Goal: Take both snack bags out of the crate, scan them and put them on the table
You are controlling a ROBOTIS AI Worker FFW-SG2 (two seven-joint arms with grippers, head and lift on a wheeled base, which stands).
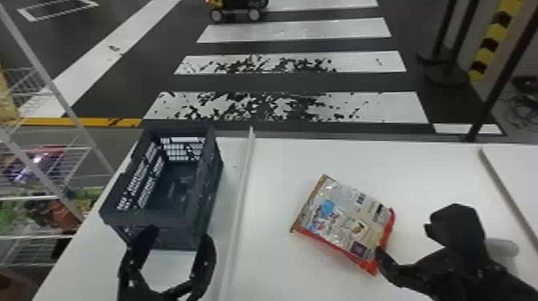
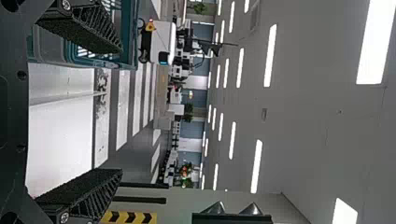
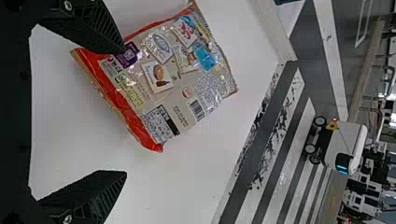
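My left gripper (image 1: pixel 179 236) stands open at the near end of the dark crate (image 1: pixel 158 218), whose bare floor shows inside. In the left wrist view, the open gripper (image 2: pixel 122 111) has the crate (image 2: pixel 132 37) beyond one finger. My right gripper (image 1: pixel 405 243) is open at the near right corner of a red-edged snack bag (image 1: pixel 344 220), which lies flat on the white table, printed back and barcode upward. Seen from the right wrist, the gripper (image 3: pixel 125 112) has one fingertip over the bag's (image 3: pixel 163 79) red edge; nothing is clamped between the fingers.
A raised white strip (image 1: pixel 239 204) runs along the table (image 1: pixel 280 160) between crate and bag. Wire shelves (image 1: pixel 44 196) with goods stand at the left. A pale cylindrical thing (image 1: pixel 503 247) is beside the right gripper. Another ledge (image 1: pixel 506 188) lies at the far right.
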